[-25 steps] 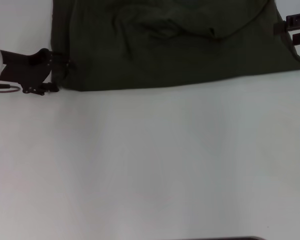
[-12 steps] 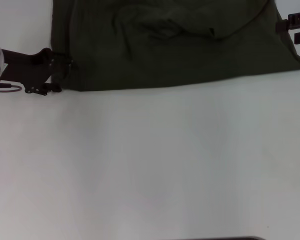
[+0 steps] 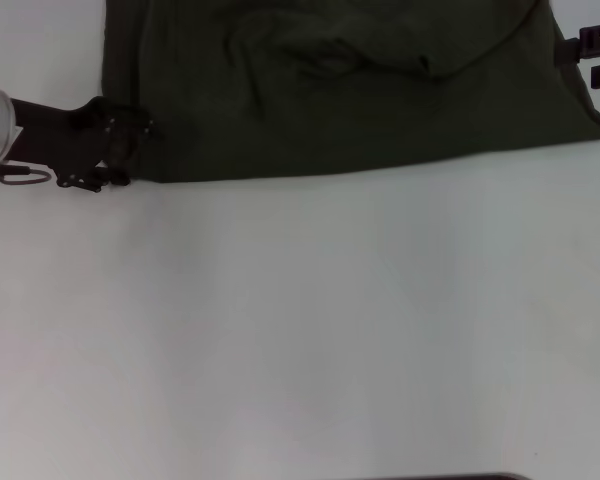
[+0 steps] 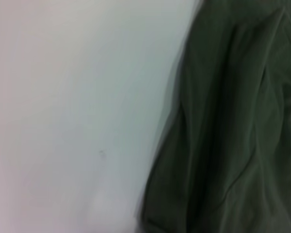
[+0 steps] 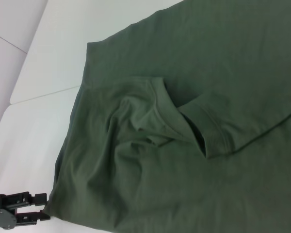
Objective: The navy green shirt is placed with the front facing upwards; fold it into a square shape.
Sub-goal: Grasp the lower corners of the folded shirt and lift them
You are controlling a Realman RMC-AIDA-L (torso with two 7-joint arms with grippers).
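A plain white table [image 3: 310, 330] fills the near part of the scene, and the navy green shirt [image 3: 340, 90] lies rumpled along its far side, its hem forming a straight near edge. At that hem's left corner the left gripper [image 3: 130, 150] has its fingers set at the cloth, though whether they pinch it I cannot tell. At the far right, the right gripper [image 3: 598, 58] sits by the shirt's right edge with a wide gap between its fingers.
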